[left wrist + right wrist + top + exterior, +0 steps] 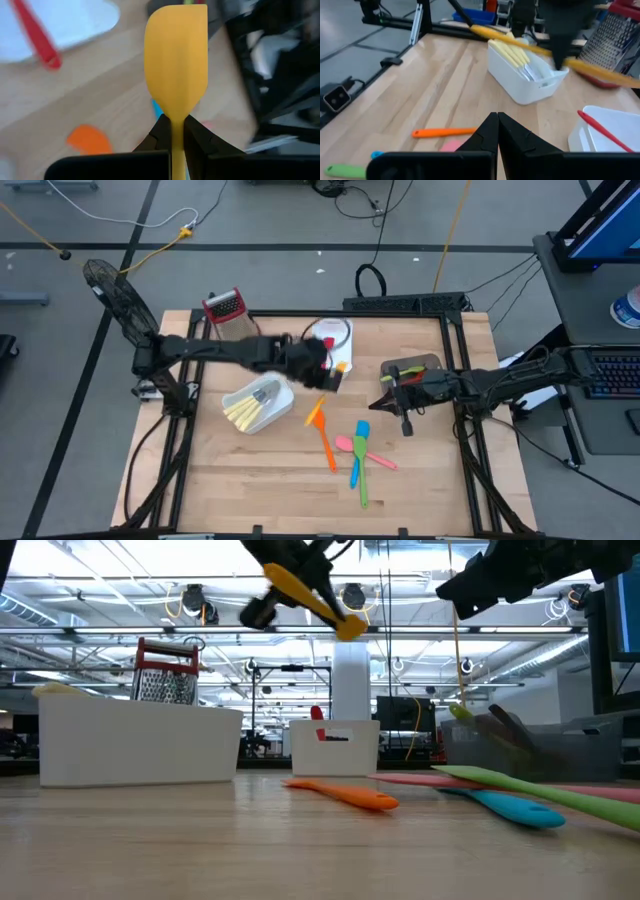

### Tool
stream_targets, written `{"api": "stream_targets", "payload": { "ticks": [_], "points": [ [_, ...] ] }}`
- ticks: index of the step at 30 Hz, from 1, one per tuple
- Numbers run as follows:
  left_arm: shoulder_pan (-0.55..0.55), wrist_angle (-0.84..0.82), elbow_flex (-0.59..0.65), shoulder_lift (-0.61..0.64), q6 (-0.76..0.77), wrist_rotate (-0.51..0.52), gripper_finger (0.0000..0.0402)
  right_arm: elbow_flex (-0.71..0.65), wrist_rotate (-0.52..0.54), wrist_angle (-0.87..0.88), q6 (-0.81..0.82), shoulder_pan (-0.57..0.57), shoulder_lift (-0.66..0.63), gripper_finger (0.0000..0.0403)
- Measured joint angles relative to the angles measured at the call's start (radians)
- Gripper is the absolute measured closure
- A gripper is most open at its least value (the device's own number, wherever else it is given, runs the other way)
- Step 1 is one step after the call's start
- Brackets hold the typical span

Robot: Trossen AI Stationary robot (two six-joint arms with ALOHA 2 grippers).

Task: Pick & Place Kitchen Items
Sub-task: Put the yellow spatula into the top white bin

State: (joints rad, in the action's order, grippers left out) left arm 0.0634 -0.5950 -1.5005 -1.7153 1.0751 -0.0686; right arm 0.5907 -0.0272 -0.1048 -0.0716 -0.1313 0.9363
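Note:
My left gripper (176, 121) is shut on a yellow spatula (176, 55) and holds it high above the middle of the table (335, 372), between the two white bins. On the wood, near the front, lie an orange spatula (322, 432), a pink utensil (368, 452), a blue one (357, 452) and a green one (362, 478). My right gripper (497, 119) is shut and holds nothing. It hangs over the grey bin (418, 366) at the table's right. My left gripper pinches the yellow spatula between its two fingers at the neck of the handle (176, 131), just behind the blade. The blade sticks out to one side, crosswise to the fingers. The spatula is lifted clear and slants down toward its blade end (348, 626).
A white bin (258, 402) with yellow cutlery stands left of centre. A second white bin (335, 338), farther back, holds a red utensil (604, 131). A metal grater with a red top (225, 307) stands at the far left corner. Bare wood lies along the near edge.

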Motion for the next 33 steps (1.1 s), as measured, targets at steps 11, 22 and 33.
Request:
{"api": "stream_targets", "payload": {
  "ticks": [11,22,33],
  "points": [
    [0.277,0.076,-0.001,-0.024,0.006,-0.193,0.0391,0.0,0.001,0.029,0.002,0.031,0.0,0.0403],
    [0.37,0.125,-0.001,-0.125,0.075,-0.219,0.0391,0.0,0.001,0.032,-0.001,0.073,0.0,0.0403],
    [0.433,0.203,-0.001,-0.267,0.136,-0.306,0.0387,0.0,0.0,0.061,0.002,0.087,0.0,0.0403]
  ]
}}
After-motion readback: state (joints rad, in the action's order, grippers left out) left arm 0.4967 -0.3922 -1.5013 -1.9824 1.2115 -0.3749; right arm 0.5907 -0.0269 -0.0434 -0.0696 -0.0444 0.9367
